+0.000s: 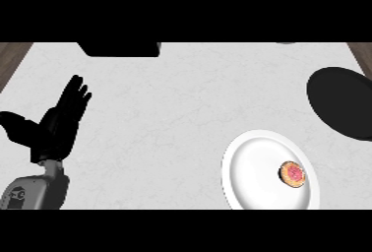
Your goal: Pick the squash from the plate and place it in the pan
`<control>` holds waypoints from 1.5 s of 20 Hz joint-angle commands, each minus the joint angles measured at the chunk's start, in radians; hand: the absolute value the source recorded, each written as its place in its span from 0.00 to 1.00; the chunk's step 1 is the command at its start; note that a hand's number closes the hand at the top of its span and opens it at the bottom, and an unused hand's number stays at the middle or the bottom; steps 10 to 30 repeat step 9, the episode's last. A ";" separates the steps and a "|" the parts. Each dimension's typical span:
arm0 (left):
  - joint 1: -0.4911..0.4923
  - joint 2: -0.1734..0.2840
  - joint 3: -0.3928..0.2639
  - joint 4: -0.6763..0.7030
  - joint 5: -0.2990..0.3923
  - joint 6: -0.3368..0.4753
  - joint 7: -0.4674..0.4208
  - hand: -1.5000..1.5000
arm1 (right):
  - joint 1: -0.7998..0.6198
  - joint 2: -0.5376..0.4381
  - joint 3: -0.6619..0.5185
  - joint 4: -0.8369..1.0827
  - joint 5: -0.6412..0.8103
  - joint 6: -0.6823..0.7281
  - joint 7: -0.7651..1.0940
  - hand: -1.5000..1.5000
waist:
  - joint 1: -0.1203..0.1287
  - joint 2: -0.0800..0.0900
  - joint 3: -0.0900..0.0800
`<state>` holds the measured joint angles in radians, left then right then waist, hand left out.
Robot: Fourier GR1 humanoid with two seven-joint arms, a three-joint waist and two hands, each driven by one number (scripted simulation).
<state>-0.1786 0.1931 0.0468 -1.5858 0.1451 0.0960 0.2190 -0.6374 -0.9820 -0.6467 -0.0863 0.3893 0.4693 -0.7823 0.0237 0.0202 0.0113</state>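
A white plate (251, 167) lies at the lower right of the counter. On its right part sits the squash (292, 173), a small round piece with a tan rim and a pink-red middle. The black pan (341, 101) rests at the right edge, beyond the plate. My left hand (59, 123) stands open at the far left with fingers straight and pointing up, well apart from the plate. No right hand shows in the head view.
A black block-shaped object (120, 48) sits at the counter's far edge, upper left. Brown wooden strips (15, 54) border the marble counter top at both upper corners.
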 commanded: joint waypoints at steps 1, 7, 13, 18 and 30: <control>0.038 0.001 0.007 -0.033 0.005 0.003 0.000 0.50 | 0.081 -0.056 -0.025 -0.002 -0.032 0.215 -0.126 0.00 | -0.003 -0.007 0.001; 0.012 0.013 0.017 -0.005 0.015 -0.016 0.001 0.50 | 0.131 -0.059 -0.029 -0.051 -0.051 0.224 -0.146 0.00 | -0.012 -0.004 0.003; 0.001 -0.002 0.003 0.007 -0.008 0.004 -0.004 0.50 | 0.145 -0.031 -0.018 -0.064 -0.046 0.198 -0.146 0.00 | -0.008 -0.002 0.001; 0.001 -0.002 0.003 0.007 -0.008 0.004 -0.004 0.50 | 0.145 -0.031 -0.018 -0.064 -0.046 0.198 -0.146 0.00 | -0.008 -0.002 0.001; 0.001 -0.002 0.003 0.007 -0.008 0.004 -0.004 0.50 | 0.145 -0.031 -0.018 -0.064 -0.046 0.198 -0.146 0.00 | -0.008 -0.002 0.001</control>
